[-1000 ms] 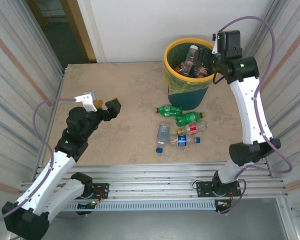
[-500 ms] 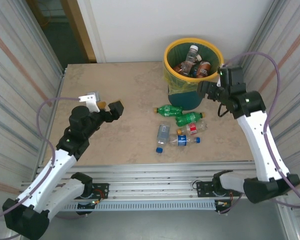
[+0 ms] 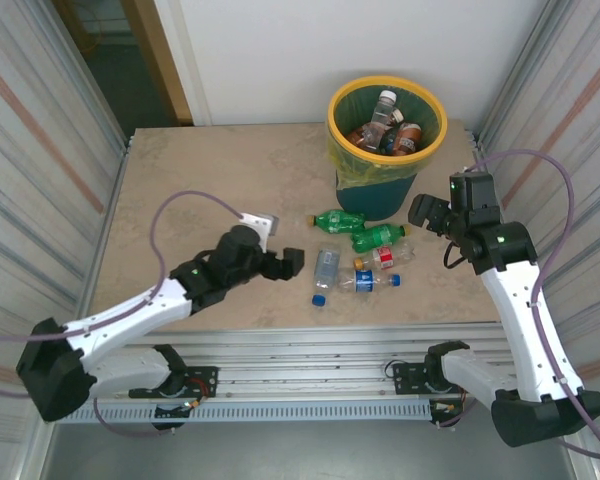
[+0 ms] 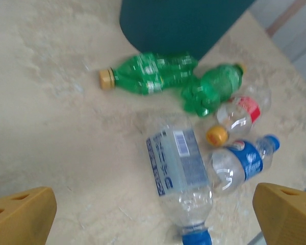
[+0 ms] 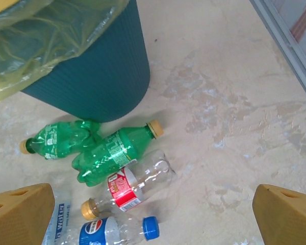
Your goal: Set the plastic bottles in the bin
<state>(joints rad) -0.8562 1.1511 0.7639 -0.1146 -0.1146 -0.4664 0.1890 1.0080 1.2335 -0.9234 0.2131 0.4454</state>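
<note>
Bare table [image 3: 200, 180] left of bottles [image 3: 327, 266]

Bin [image 3: 378, 196]: teal, yellow-rimmed, was stood upright, several binned bottles [image 3: 385, 125] inside. Five loose bottles [image 3: 327, 265], two green, three clear, were laid flat beside its base.

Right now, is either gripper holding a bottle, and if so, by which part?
Nothing is held. The left gripper and the right gripper are both open and empty, above the loose plastic bottles lying on the table.

Left arm [image 3: 140, 310] swung to the bottles [image 3: 326, 265] — right arm [image 3: 515, 285] left the bin [image 3: 380, 198].
</note>
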